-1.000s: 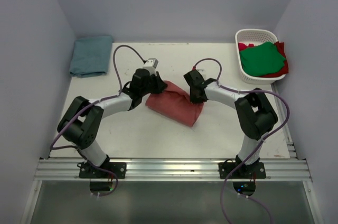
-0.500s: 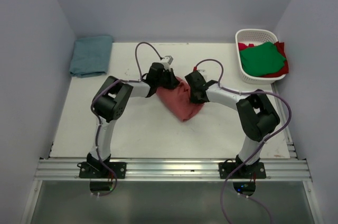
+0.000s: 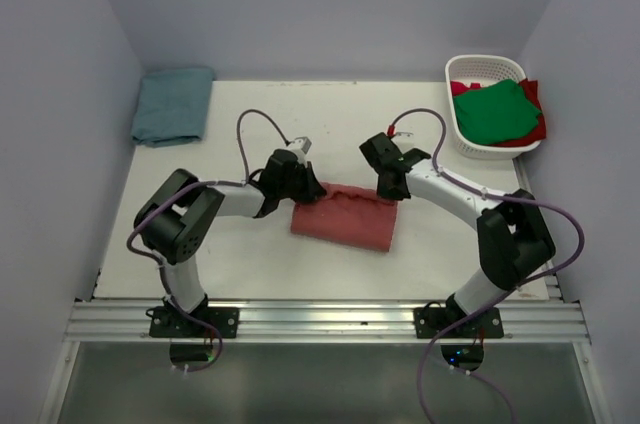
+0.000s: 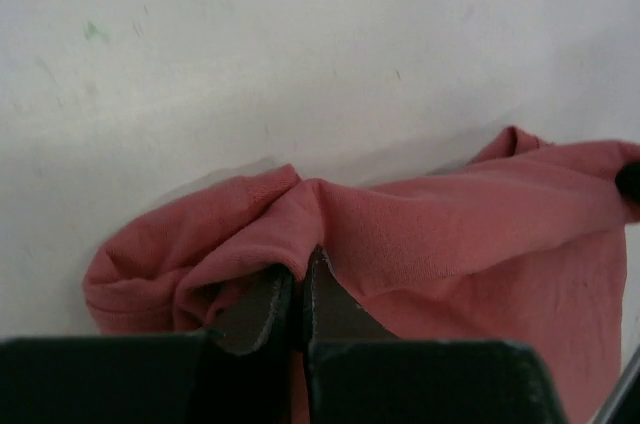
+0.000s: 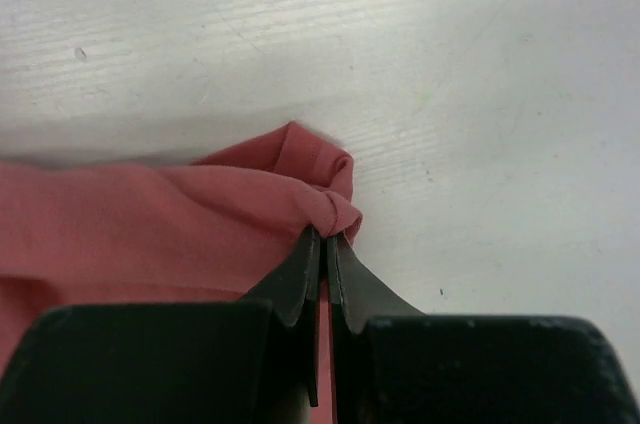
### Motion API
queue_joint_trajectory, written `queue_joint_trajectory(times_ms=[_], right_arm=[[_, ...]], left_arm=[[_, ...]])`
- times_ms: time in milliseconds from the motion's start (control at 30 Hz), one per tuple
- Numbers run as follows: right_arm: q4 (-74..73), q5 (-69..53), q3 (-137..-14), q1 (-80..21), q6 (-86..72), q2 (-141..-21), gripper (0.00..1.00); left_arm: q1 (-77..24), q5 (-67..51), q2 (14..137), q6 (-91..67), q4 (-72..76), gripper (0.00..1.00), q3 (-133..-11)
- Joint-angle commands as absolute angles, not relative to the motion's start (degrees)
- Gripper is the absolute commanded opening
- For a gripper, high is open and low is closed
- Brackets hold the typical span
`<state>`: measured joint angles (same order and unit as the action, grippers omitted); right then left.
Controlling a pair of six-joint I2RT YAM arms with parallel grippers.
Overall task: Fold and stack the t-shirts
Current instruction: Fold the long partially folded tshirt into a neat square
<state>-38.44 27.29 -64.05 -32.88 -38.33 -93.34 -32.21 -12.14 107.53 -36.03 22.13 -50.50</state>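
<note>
Lying on the white table [image 3: 250, 254] in the top view, the faded brick-red t-shirt [image 3: 345, 222] is recorded as a wrinkled, roughly rectangular fold of soft matte cloth, held at its far corners by the left gripper [image 3: 299, 185] and the right gripper [image 3: 391, 188].
Left wrist view: jaws are pressed together on a bunched ridge.
Right wrist view: jaws are clamped on a rolled corner.

brick-red t-shirt [image 3: 345, 219] went from a bunched diagonal lump to a wider, flatter strip lying left-right, as the left gripper [image 3: 303, 192] dropped back toward the near edge and the right gripper [image 3: 390, 192] shifted right, so the two now sit further apart.
</note>
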Motion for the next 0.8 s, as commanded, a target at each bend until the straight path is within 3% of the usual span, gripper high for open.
queue_joint_trajectory(times_ms=[0, 133, 200, 233, 267, 300, 367, 467, 567, 733, 767], right_arm=[[-44.2, 34.1, -63.7, -32.3, -42.8, -90.2, 0.00], [-43.1, 35.0, -63.0, -31.3, -43.1, -91.5, 0.00], [-42.5, 35.2, -64.1, -31.3, -42.4, -92.4, 0.17], [-42.0, 34.2, -64.6, -31.4, -41.8, -92.4, 0.29], [-41.3, 33.2, -64.7, -31.6, -40.0, -91.8, 0.50], [-39.2, 32.4, -64.5, -32.2, -38.9, -90.6, 0.57], [-38.1, 30.6, -64.2, -34.0, -37.5, -86.4, 0.66], [-35.6, 24.3, -62.8, -35.1, -35.5, -79.6, 0.68], [-35.6, 20.9, -60.1, -36.6, -35.7, -73.4, 0.60], [-34.8, 12.5, -53.8, -40.2, -37.7, -65.1, 0.00], [-34.5, 11.5, -52.0, -40.3, -38.2, -64.0, 0.00]], left_arm=[[-35.9, -8.9, 101.9, -40.9, 13.9, 0.00, -42.7], [-43.0, -7.3, 96.3, -46.0, 13.8, 0.00, -36.3], [-44.2, -7.6, 94.1, -47.4, 14.9, 0.00, -34.1], [-45.0, -7.3, 93.3, -48.0, 14.9, 0.00, -33.8], [-45.2, -7.0, 92.6, -48.0, 14.7, 0.00, -33.4], [-45.3, -6.9, 92.5, -48.0, 14.3, 0.00, -33.2], [-45.4, -6.2, 92.5, -47.7, 13.3, 0.00, -33.0], [-45.3, -5.5, 92.5, -47.6, 12.8, 0.00, -32.8], [-45.3, -5.5, 91.7, -48.0, 12.1, 0.00, -32.8], [-45.4, -1.3, 82.4, -48.7, 8.4, 0.00, -33.0], [-45.4, -0.2, 75.7, -48.7, 7.7, 0.00, -32.8]])
